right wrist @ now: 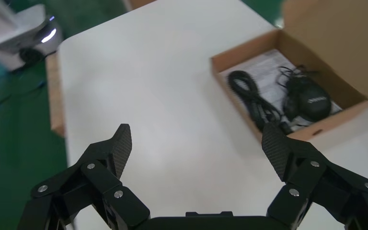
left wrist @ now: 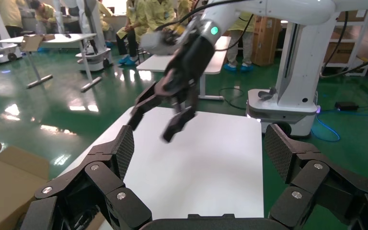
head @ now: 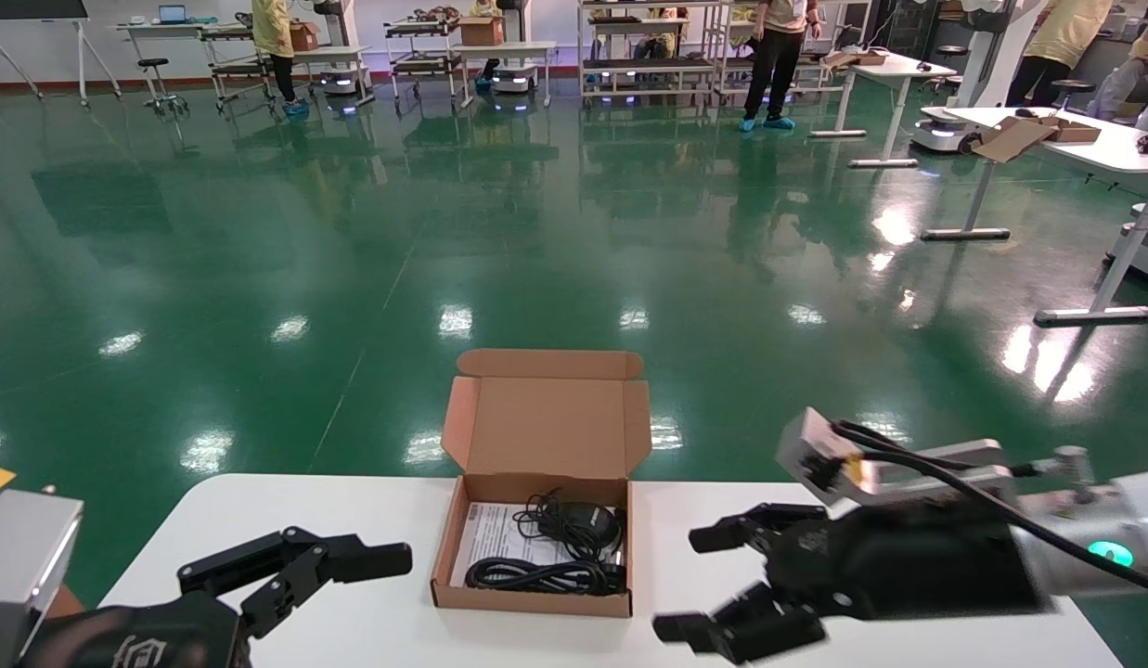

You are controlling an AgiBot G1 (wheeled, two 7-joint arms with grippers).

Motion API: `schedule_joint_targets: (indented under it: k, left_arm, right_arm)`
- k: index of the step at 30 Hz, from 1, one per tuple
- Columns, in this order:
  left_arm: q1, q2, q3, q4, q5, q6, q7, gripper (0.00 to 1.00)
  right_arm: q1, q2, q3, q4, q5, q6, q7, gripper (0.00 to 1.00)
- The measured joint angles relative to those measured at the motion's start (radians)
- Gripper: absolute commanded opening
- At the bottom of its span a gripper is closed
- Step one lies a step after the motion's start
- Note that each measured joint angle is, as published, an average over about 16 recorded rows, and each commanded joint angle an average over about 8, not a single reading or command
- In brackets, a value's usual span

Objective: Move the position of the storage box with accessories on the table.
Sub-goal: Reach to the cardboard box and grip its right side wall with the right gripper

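The storage box (head: 532, 598) is a shallow brown cardboard box at the middle of the white table (head: 351, 640), its flap lid (head: 546, 427) standing open. The accessories lie inside: coiled black cables (head: 536, 575), a black device (head: 587, 521) and a white printed sheet (head: 490, 533). My left gripper (head: 351, 571) hovers open just left of the box, nothing between its fingers. My right gripper (head: 685, 584) hangs open a short way right of the box, also empty. The right wrist view has the box (right wrist: 230, 55) with cable (right wrist: 249, 93) and device (right wrist: 309, 98) beyond the right gripper (right wrist: 199, 148). The left gripper (left wrist: 202, 153) faces the right gripper (left wrist: 155, 122).
The table's far edge runs right behind the box, with shiny green floor (head: 536, 232) beyond. White desks (head: 1093, 139), carts and people stand far off. A white robot base (left wrist: 287, 103) sits past the table's right end. A brown board (right wrist: 52, 96) lies along the table's left edge.
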Motion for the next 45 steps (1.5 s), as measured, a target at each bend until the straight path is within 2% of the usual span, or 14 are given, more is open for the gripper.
schedule_joint_targets:
  k: [7,14,23,31,45]
  left_arm:
    - [0.000,0.000,0.000,0.000,0.000,0.000,0.000,1.00]
    - [0.000,0.000,0.000,0.000,0.000,0.000,0.000,1.00]
    - [0.000,0.000,0.000,0.000,0.000,0.000,0.000,1.00]
    - [0.000,0.000,0.000,0.000,0.000,0.000,0.000,1.00]
    - [0.000,0.000,0.000,0.000,0.000,0.000,0.000,1.00]
  right_arm:
    - [0.005,-0.100,0.014,-0.221,0.019,0.094,-0.010,1.00]
    - [0.010,-0.158,0.001,-0.338,-0.004,0.171,-0.028,1.00]
    - [0.043,-0.229,-0.055,-0.394,-0.089,0.285,-0.056,1.00]
    - [0.053,-0.275,-0.063,-0.426,-0.102,0.393,-0.062,1.00]
    - [0.046,-0.288,-0.053,-0.448,-0.088,0.435,-0.033,1.00]
